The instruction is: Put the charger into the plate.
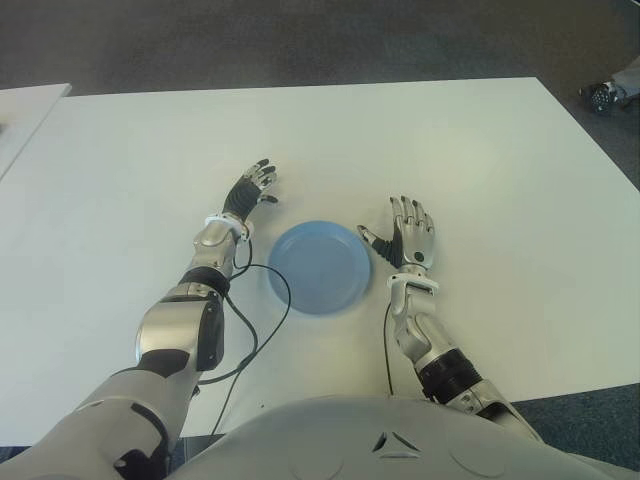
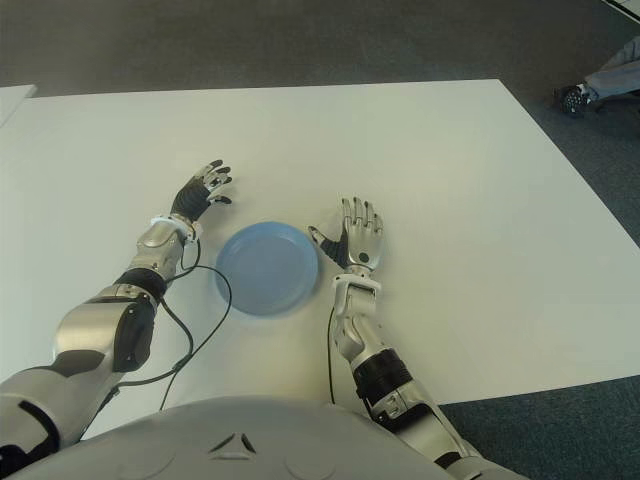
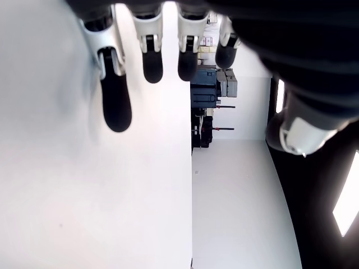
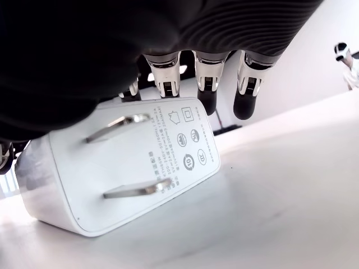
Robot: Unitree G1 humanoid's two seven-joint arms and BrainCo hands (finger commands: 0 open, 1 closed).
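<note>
The white charger (image 4: 123,168) lies on the table with its two metal prongs showing, directly beneath my right hand's palm; the eye views hide it under that hand. My right hand (image 1: 408,232) hovers flat just right of the blue plate (image 1: 320,267), its fingers (image 4: 206,84) stretched out and not closed around the charger. The plate holds nothing. My left hand (image 1: 252,190) shows on the plate's far left side, fingers (image 3: 151,61) spread and holding nothing.
A thin black cable (image 1: 262,330) loops on the white table (image 1: 450,150) beside the plate and my left forearm. A second table's corner (image 1: 25,110) is at the far left. A person's shoe (image 1: 603,96) shows on the floor, top right.
</note>
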